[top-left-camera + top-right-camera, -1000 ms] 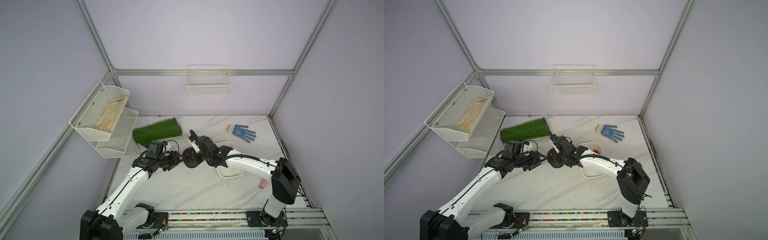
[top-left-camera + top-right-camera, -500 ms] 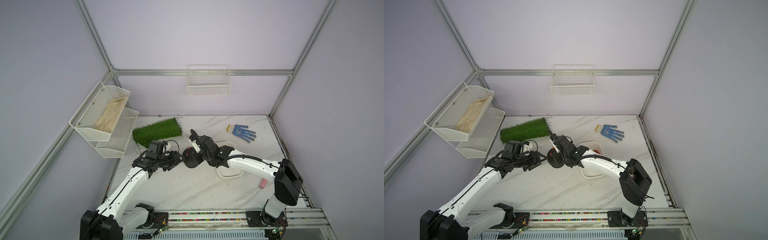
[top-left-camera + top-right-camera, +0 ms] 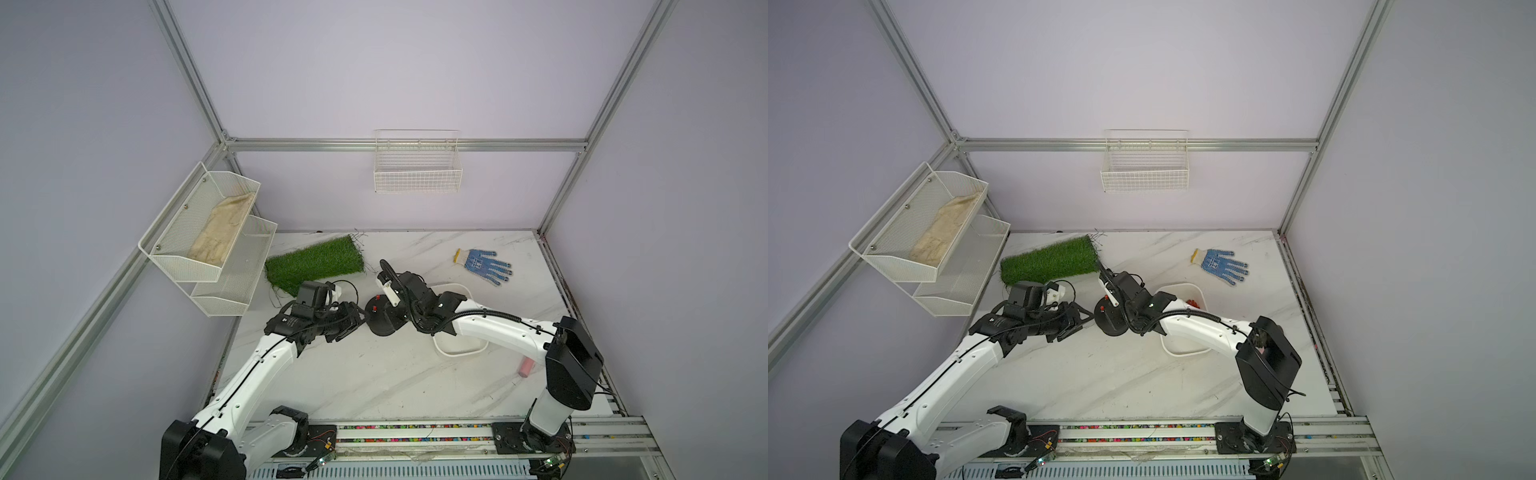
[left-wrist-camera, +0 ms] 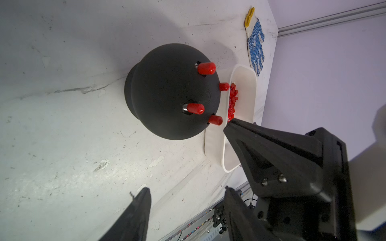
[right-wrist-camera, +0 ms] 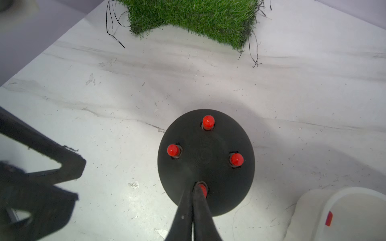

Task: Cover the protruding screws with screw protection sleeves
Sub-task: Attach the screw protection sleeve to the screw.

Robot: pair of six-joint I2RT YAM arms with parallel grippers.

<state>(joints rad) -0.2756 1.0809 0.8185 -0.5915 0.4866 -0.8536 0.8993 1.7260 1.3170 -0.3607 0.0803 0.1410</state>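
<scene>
Passes the turf [image 3: 313,266] at far left, idle clutter. Parks the left gripper [image 4: 186,188] just beside the base [image 3: 382,324], jaws spread and empty, probably to brace the base if it gets shoved sideways. Stands the base on the table [image 3: 374,382], left of centre, dome up, so as to offer all four screws [image 4: 185,106] from above. Shows four sleeves [image 5: 208,122] on those screws in a square: bright red, glossy, round-topped, upright. Bares a ring of silvery thread under one of them in the left wrist view, so judges that one not fully seated. Sets the right gripper [image 5: 195,185] over the nearest sleeve [image 5: 203,190], fingers clenched tight together with nothing between them, tip at the cap's top. Looks like pressing it home rather than carrying it, though cannot tell for sure whether touching. Puts the tub [image 3: 459,353] right of the base, under the right arm, near enough for short trips. Holds there a heap of spare sleeves [image 4: 232,98]. Leaves the glove [image 3: 484,265] and a pink cylinder [image 3: 525,368] further right, well apart, unused.
</scene>
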